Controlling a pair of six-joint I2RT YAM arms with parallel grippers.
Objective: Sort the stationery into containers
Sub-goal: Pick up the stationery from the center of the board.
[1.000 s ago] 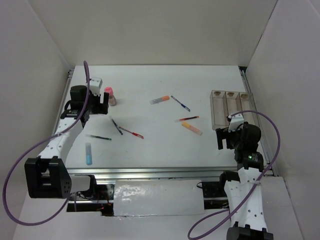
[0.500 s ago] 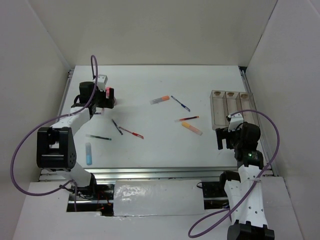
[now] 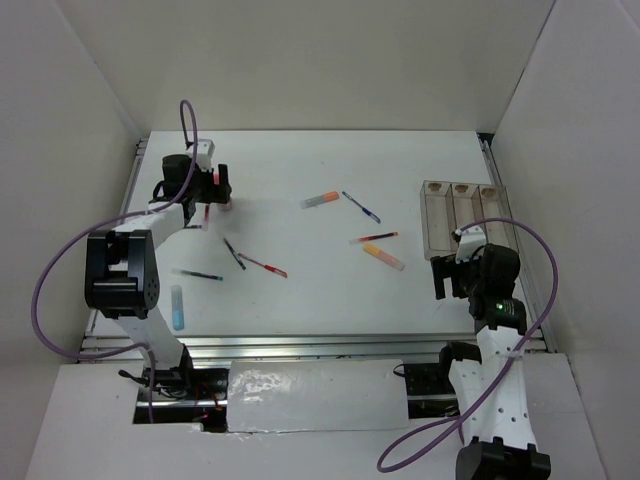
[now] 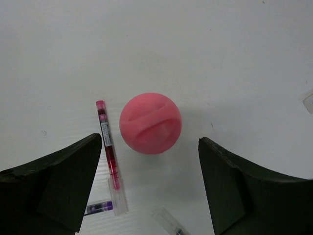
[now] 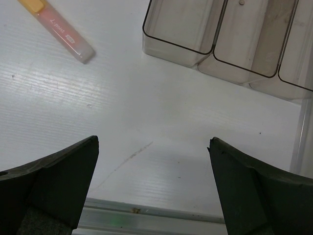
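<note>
My left gripper (image 3: 216,188) is open at the back left, right above the upright pink-capped tube (image 3: 224,200). In the left wrist view the round pink cap (image 4: 150,123) lies between my open fingers (image 4: 149,147), and a thin red pen (image 4: 108,152) lies beside the left finger. My right gripper (image 3: 452,278) is open and empty (image 5: 153,142) just in front of the three joined clear bins (image 3: 463,215) (image 5: 234,39). A yellow-pink marker (image 3: 384,256) (image 5: 56,24) lies left of the bins.
An orange marker (image 3: 320,199), a blue pen (image 3: 361,207) and a red pen (image 3: 374,237) lie mid-table. A dark pen (image 3: 234,253), another red pen (image 3: 262,265), a dark pen (image 3: 197,274) and a light-blue marker (image 3: 177,307) lie at the left. White walls surround the table.
My left arm has swung toward the back and brought its gripper over the pink-capped tube. The right arm has hardly moved.
</note>
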